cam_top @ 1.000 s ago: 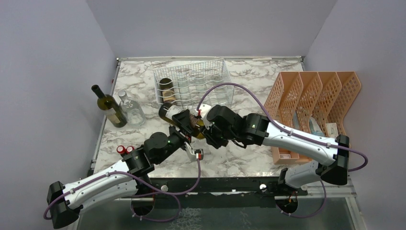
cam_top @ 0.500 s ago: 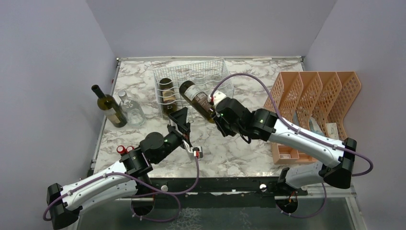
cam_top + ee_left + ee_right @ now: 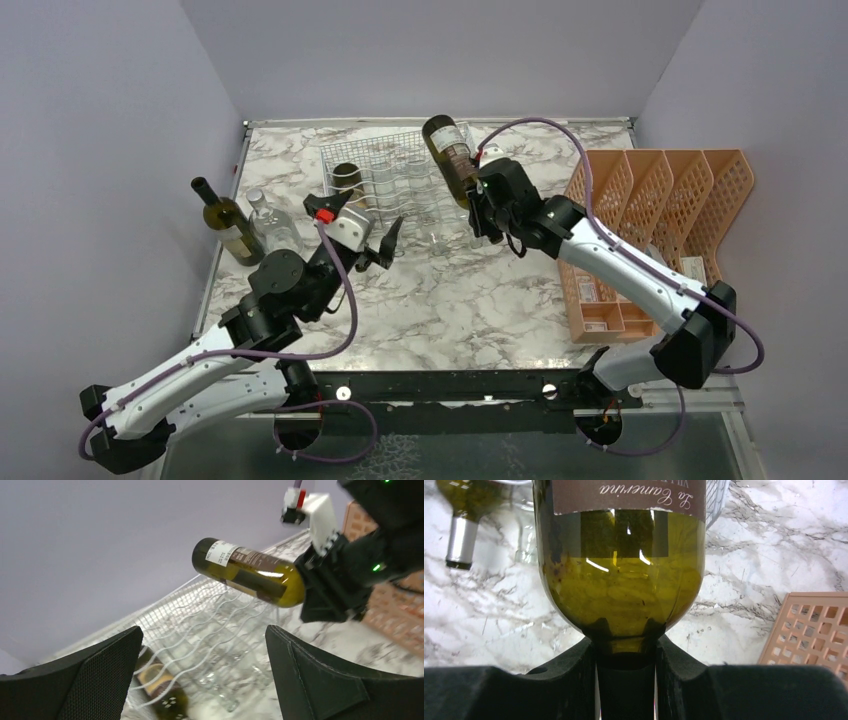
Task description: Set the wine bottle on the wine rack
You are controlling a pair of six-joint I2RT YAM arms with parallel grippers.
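The wine bottle (image 3: 450, 153), dark green glass with a brown label, hangs tilted in the air over the right part of the white wire wine rack (image 3: 400, 180). My right gripper (image 3: 479, 197) is shut on its neck. In the right wrist view the bottle's shoulder (image 3: 619, 570) fills the picture, with the right gripper (image 3: 625, 652) clamped on the neck below. My left gripper (image 3: 372, 225) stands open and holds nothing in front of the rack's left half. From the left wrist I see the wine bottle (image 3: 250, 572) above the wavy rack (image 3: 215, 625).
Another bottle (image 3: 347, 180) lies in the rack's left cradle. A green bottle (image 3: 228, 225) and a clear glass bottle (image 3: 272, 228) stand at the table's left edge. An orange perforated divider tray (image 3: 660, 195) takes up the right side.
My right arm has carried the wine bottle through the air from above the table's middle back over the rack. My left arm rose and turned in front of the rack, staying open.
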